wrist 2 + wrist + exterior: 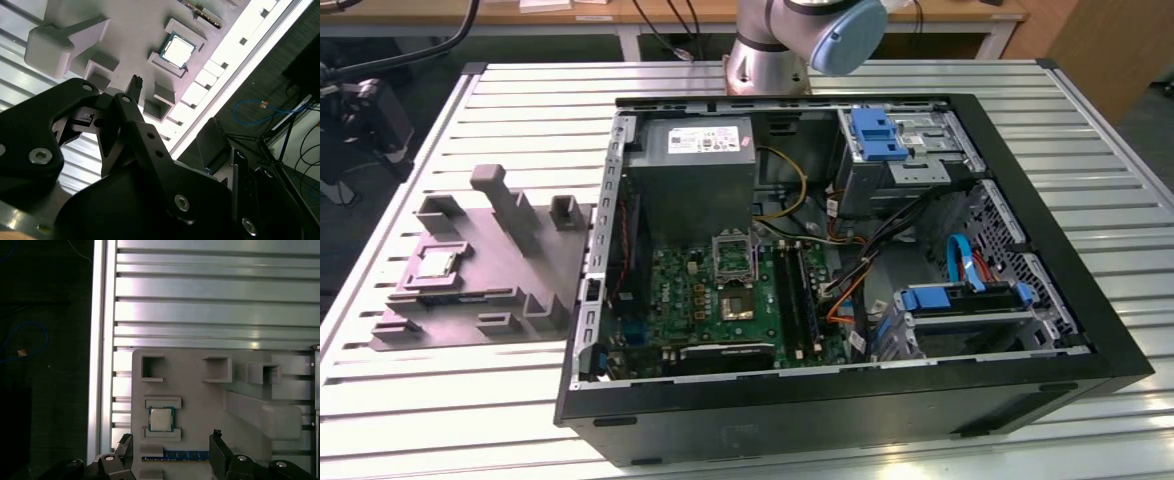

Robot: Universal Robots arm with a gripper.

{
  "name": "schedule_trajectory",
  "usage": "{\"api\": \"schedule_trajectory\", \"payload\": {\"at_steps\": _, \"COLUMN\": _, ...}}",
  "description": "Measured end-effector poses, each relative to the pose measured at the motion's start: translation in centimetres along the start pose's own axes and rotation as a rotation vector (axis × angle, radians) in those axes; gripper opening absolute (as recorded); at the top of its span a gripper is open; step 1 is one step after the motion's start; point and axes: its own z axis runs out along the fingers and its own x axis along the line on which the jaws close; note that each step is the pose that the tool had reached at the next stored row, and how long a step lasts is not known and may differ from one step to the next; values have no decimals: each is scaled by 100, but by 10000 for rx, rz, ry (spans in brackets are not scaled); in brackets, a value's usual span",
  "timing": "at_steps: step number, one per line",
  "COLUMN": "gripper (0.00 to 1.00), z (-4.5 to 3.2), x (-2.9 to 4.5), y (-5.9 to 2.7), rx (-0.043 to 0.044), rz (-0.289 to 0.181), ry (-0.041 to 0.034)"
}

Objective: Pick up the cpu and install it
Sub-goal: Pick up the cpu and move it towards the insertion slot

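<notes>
Slatted aluminium worktop (440,400), dark floor (45,405) and blue cable (25,340) past its edge. Grey moulded tray (467,300) at exterior view's left, just beside open computer case (854,400). cpu (161,419) flat in small square pocket of tray, silvery top up, untouched. Claw (170,436) spread wide, holding nothing, above tray near cpu, fingers (217,440) well apart and clear of chip. Motherboard (720,300) inside case next to grey power-supply box (700,150).

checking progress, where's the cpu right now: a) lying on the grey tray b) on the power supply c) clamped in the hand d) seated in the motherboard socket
a, the cpu lies flat in its slot on the grey tray, with the open hand clear of it.
</notes>
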Motion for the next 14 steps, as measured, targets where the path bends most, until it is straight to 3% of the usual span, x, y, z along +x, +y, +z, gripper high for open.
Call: {"api": "schedule_trajectory", "payload": {"at_steps": 14, "gripper": 71, "z": 61, "x": 1, "y": -3, "rx": 1, "rz": 0, "ry": 0}}
